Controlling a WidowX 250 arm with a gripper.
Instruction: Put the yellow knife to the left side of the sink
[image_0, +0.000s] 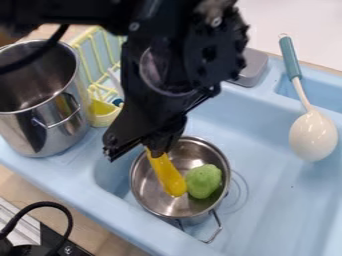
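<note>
The black gripper (157, 148) hangs over the metal pot (145, 198), close above its rim, and is shut on the upper end of a yellow knife (167, 174). From there the knife slants down to the right into the pot. Its lower end lies beside a green lump (204, 181) in the pot. The pot stands in the light blue sink (277, 192), near the sink's left part. The gripper hides the knife's top end.
A tall steel pot (50, 117) stands on the left rim, beside a yellow rack (103, 112). A white spoon with a teal handle (312, 136) lies at the right. A grey block (252, 67) sits on the back edge.
</note>
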